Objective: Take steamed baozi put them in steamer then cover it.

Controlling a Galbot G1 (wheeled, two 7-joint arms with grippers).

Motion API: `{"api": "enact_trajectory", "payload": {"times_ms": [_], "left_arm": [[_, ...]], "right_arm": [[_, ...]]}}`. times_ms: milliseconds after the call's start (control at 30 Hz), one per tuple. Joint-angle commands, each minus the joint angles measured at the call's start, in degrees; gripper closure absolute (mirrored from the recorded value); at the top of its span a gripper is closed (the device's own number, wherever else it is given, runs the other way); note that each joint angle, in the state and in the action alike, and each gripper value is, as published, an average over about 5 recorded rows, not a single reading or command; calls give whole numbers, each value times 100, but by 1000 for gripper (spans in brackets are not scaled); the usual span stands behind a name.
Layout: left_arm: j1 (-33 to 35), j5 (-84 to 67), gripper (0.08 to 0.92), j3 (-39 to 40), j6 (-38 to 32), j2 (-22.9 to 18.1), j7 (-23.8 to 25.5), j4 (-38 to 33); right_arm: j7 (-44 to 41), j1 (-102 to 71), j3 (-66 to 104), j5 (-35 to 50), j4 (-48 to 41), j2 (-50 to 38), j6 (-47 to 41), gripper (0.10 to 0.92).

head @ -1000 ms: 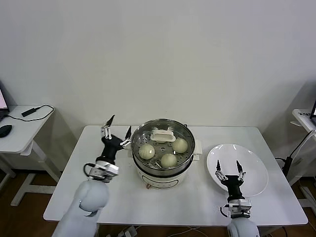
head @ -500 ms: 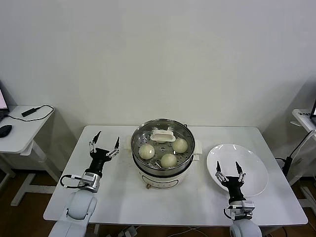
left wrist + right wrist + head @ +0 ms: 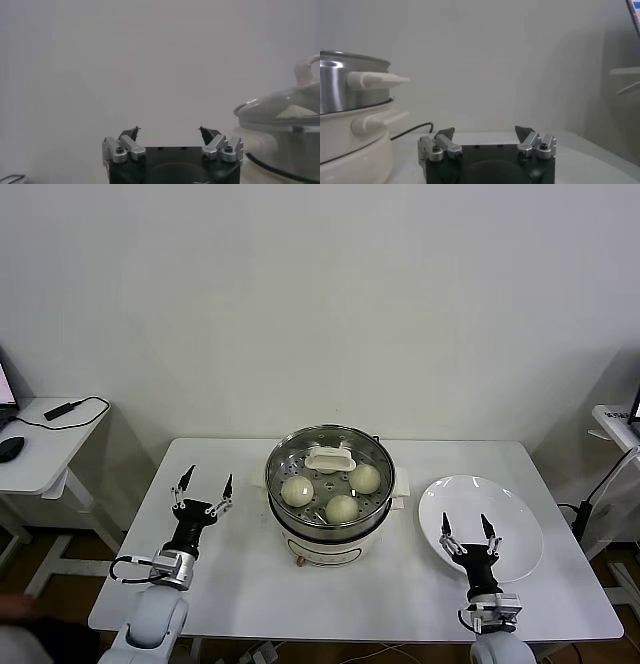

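The steamer (image 3: 331, 529) stands mid-table, a shiny steel pot on a white base. The glass cover (image 3: 372, 452) lies on it, its white handle (image 3: 329, 459) near the back. Three steamed baozi (image 3: 297, 490) show through the glass. My left gripper (image 3: 207, 479) is open and empty over the table, well to the left of the pot; its wrist view shows the left gripper (image 3: 169, 130) with the cover (image 3: 285, 107) off to one side. My right gripper (image 3: 466, 526) is open and empty above the near edge of the white plate (image 3: 515, 514). The right wrist view shows the right gripper (image 3: 485, 131) and the steamer (image 3: 345, 85) wall.
The plate at the right holds nothing. A black power cord (image 3: 412, 131) trails from the steamer's base across the table. A side table (image 3: 40, 449) with a mouse and cable stands at the far left, another table edge (image 3: 615, 424) at the far right.
My left gripper has drawn back from the steamer's left rim, moving left and toward the table's front edge, still open. The right gripper has shifted only slightly toward the front.
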Motion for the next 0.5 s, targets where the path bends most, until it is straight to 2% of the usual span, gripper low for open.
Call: {"api": "enact_trajectory", "payload": {"times_ms": [33, 500], "left_arm": [[145, -176, 177, -47, -123, 23, 68, 69], [191, -142, 177, -9, -143, 57, 118, 74]], "right_arm": [[-65, -62, 40, 72, 110, 8, -52, 203], [-72, -117, 62, 44, 125, -15, -45, 203]]}}
